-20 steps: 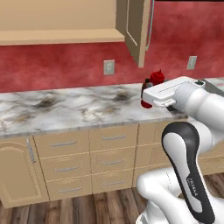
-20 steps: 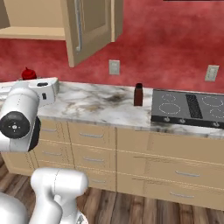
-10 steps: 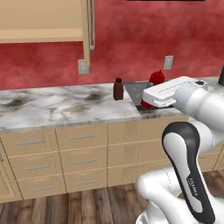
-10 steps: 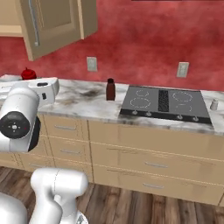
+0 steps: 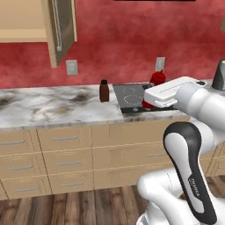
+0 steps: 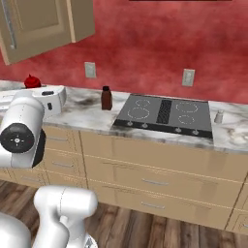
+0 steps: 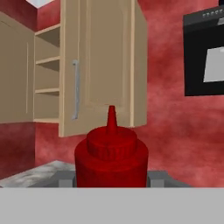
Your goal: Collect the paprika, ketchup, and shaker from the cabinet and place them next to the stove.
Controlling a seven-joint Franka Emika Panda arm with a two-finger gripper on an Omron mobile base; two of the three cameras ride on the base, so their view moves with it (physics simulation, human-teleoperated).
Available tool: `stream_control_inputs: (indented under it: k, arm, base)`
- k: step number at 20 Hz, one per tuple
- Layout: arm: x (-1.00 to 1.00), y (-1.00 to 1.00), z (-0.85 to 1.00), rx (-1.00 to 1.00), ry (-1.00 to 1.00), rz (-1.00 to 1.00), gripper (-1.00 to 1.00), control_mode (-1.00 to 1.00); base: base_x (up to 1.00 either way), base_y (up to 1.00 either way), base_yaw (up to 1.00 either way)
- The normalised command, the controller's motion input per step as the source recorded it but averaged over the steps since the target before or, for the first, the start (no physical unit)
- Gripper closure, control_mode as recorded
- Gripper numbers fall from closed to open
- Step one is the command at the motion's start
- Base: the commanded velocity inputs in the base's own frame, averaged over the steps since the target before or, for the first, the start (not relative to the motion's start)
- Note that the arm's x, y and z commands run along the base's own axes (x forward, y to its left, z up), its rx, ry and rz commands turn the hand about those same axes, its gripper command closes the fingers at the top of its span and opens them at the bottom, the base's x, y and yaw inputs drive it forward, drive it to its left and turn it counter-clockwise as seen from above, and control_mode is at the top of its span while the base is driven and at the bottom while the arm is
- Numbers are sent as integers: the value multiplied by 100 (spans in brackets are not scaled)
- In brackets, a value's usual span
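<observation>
The red ketchup is pinched by the fingers, and the paprika is stood on the bench.

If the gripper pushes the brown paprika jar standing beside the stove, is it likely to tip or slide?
The paprika looks tall and narrow, so it could tip as readily as slide. Pushed high, near its black cap, it might tilt. The marble counter looks smooth, so sliding is likely easy.

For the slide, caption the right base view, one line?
Paprika and shaker flank the stove; ketchup rides in the gripper.
</observation>
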Motion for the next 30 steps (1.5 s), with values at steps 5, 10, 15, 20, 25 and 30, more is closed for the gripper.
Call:
stream_control_inputs:
  k: [5, 10, 15, 20, 25, 30]
  arm:
    - [0, 0, 0, 0, 0, 0, 100, 100]
    - [0, 0, 0, 0, 0, 0, 100, 100]
    - [0, 0, 0, 0, 0, 0, 100, 100]
    - [0, 0, 0, 0, 0, 0, 100, 100]
    - [0, 0, 0, 0, 0, 0, 100, 100]
    - [0, 0, 0, 0, 0, 0, 100, 100]
  base:
    - [40, -51, 14]
    - [60, -36, 3]
    - [69, -18, -1]
    - [58, -12, -9]
    - [44, -12, -17]
    - [45, -3, -18]
